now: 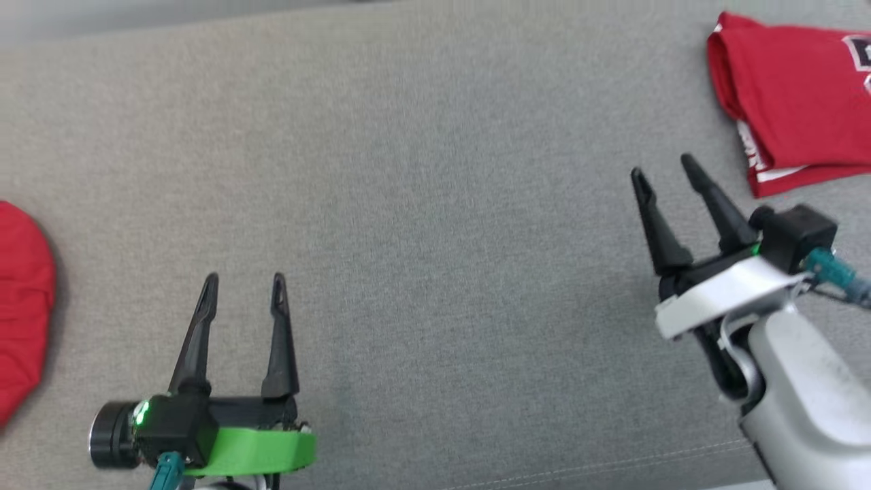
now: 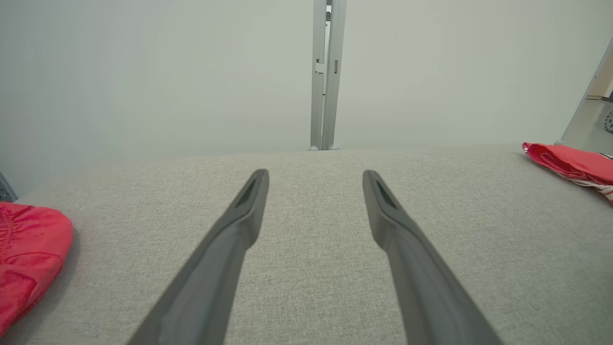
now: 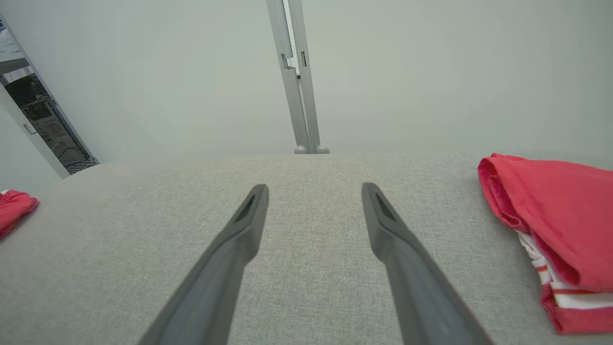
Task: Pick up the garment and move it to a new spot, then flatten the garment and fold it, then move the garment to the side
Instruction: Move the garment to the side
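Observation:
A folded red garment (image 1: pixel 796 102) with white stripes and a dark print lies at the far right of the grey fabric surface (image 1: pixel 435 204); it also shows as the folded garment (image 3: pixel 555 225) in the right wrist view and as the folded garment (image 2: pixel 574 163) in the left wrist view. My right gripper (image 1: pixel 663 173) is open, a short way to the left of and below it, holding nothing. My left gripper (image 1: pixel 243 280) is open at the lower left, fingers empty over bare fabric.
A second red cloth (image 1: pixel 24 306) lies at the left edge, also seen as the red cloth (image 2: pixel 28 254) and the red cloth (image 3: pixel 14 208). A pale wall with a metal post (image 2: pixel 325 72) stands beyond the surface's far edge. A rack (image 3: pixel 43 120) stands at the left.

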Robot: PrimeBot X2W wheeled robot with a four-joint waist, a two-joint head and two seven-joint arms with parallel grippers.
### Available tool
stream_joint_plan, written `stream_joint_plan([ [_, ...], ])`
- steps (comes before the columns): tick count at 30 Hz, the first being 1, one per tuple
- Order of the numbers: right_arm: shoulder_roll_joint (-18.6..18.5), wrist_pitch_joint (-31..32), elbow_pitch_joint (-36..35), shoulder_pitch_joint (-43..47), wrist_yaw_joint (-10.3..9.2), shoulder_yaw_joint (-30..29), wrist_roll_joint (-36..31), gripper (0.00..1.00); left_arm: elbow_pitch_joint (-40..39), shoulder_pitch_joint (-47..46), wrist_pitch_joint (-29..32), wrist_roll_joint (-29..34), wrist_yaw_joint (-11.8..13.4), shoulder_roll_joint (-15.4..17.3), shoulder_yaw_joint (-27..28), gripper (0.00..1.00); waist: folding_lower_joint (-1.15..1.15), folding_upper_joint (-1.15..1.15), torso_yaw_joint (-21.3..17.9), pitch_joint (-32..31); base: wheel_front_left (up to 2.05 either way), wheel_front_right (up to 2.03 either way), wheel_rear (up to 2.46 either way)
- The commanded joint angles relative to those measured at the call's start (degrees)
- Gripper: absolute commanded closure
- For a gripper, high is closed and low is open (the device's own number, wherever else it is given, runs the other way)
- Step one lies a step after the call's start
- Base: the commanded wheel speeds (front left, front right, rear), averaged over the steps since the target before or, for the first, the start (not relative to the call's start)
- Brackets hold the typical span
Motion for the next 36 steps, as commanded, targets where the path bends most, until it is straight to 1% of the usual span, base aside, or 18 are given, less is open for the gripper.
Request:
stream_joint_plan([
  [1, 0.99, -0.15, -0.79, 2.66, -0.09, -0.82, -2.24, 0.00, 0.79, 1.76, 0.00, -0.73, 0.16, -0.19, 0.73, 0.00, 0.00, 0.00, -0.71, -8.18, 0.00, 0.00, 0.00],
  [3, 3.49, -0.15, -2.59, 6.18, -0.09, -2.78, -5.42, 0.00, 1.96, 3.28, 0.00, -1.22, -0.29, -0.35, 1.72, 0.00, 0.00, 0.00, -0.48, -10.29, 0.00, 0.00, 0.00],
  [7, 7.12, -0.16, -6.01, 12.80, -0.08, -5.64, -9.97, 0.00, 2.00, 6.25, 0.00, -1.48, -1.40, -0.61, 3.16, 0.00, 0.00, 0.00, -0.13, -13.68, 0.00, 0.00, 0.00],
  [11, 9.76, -0.16, -8.35, 18.39, -0.08, -6.89, -12.66, 0.00, 2.59, 9.36, 0.00, -1.63, -1.76, -0.77, 4.43, 0.00, 0.00, 0.00, -0.14, -16.01, 0.00, 0.00, 0.00],
  [13, 10.47, -0.16, -8.87, 20.68, -0.08, -7.09, -13.32, 0.00, 3.13, 10.62, 0.00, -1.73, -1.81, -0.83, 4.89, 0.00, 0.00, 0.00, -0.15, -16.86, 0.00, 0.00, 0.00],
  [20, 11.79, -0.16, -8.83, 24.25, -0.08, -7.11, -14.60, 0.00, 5.11, 12.68, 0.00, -2.19, -1.84, -0.85, 6.04, 0.00, 0.00, 0.00, -0.72, -18.68, 0.00, 0.00, 0.00],
  [24, 12.33, -0.16, -8.53, 25.00, -0.08, -7.41, -14.50, 0.00, 6.34, 13.05, 0.00, -2.24, -1.97, -0.85, 6.23, 0.00, 0.00, 0.00, -0.79, -19.29, 0.00, 0.00, 0.00],
  [27, 12.69, -0.16, -8.48, 25.20, -0.08, -7.57, -14.58, 0.00, 7.19, 13.32, 0.01, -2.37, -1.52, -0.85, 6.05, 0.00, 0.00, 0.00, -0.66, -19.56, 0.00, 0.00, 0.00],
  [36, 12.94, -0.16, -8.41, 25.80, -0.08, -7.80, -14.98, 0.00, 7.86, 13.46, 0.00, -2.40, -1.38, -0.85, 5.84, 0.00, 0.00, 0.00, -0.33, -19.73, 0.00, 0.00, 0.00],
])
